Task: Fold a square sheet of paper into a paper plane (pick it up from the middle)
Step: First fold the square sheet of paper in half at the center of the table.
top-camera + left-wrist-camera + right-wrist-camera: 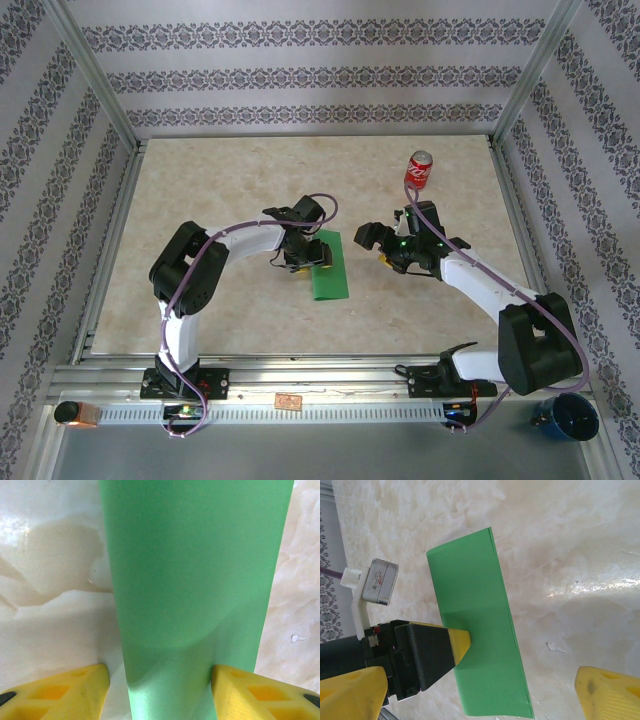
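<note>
**Lying folded between the two grippers**

Resting flat near the middle of the table point(200, 200): paper point(333, 272), long axis pointing away from the arm bases, slightly tilted. Sitting under the left gripper point(161, 700) about halfway along its left long edge. From the left wrist, a green band running up between the yellow fingers point(70, 692): one tip over the green, the other just off the edge, a sliver of table between. Jaws part-way apart, straddling that edge, not clamped on it. From the right wrist, one yellow tip of that gripper touching the paper at the same edge.

Near on the other side but not touching: right gripper point(376, 250), jaws spread wide, holding nothing, turned toward the paper's right long edge.

Bright green, plain, unmarked. Doubled over into a strip, clearly longer than wide. Left long edge soft and rounded, bulging up a little rather than pressed sharp, with a curved shadow across the bulge close to the fingers. Right long edge straight and crisp, down on the table, with a thin second line along it, as of two layers. Far corner on the rounded side curling slightly upward.

Well apart, toward the far right of the table: red can point(419, 170), upright. Off the table by the right arm's base: blue cup point(570, 415).
</note>
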`<state>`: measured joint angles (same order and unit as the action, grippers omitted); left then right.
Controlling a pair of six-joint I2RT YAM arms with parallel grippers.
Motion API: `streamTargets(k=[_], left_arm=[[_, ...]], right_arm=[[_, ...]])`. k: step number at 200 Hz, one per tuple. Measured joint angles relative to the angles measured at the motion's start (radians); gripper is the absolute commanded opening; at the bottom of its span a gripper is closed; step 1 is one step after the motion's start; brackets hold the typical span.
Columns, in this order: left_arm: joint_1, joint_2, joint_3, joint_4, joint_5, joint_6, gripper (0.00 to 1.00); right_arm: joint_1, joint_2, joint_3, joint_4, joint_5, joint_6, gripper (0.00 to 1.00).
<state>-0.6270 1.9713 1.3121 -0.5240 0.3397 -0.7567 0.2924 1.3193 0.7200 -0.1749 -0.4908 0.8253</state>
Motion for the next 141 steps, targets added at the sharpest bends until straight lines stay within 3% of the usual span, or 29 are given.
streamTargets(k=[34,66,141], left_arm=[[0.000,0.006,0.009,-0.006,0.002,-0.008,0.59],[0.000,0.020,0.031,-0.034,-0.001,-0.010,0.59],[0.000,0.026,0.037,-0.044,-0.003,-0.007,0.58]], right_arm=[[0.000,0.002,0.000,0.000,0.000,0.000,0.94],[0.000,0.033,0.000,0.001,-0.014,-0.003,0.83],[0.000,0.084,0.000,0.000,-0.027,-0.009,0.81]])
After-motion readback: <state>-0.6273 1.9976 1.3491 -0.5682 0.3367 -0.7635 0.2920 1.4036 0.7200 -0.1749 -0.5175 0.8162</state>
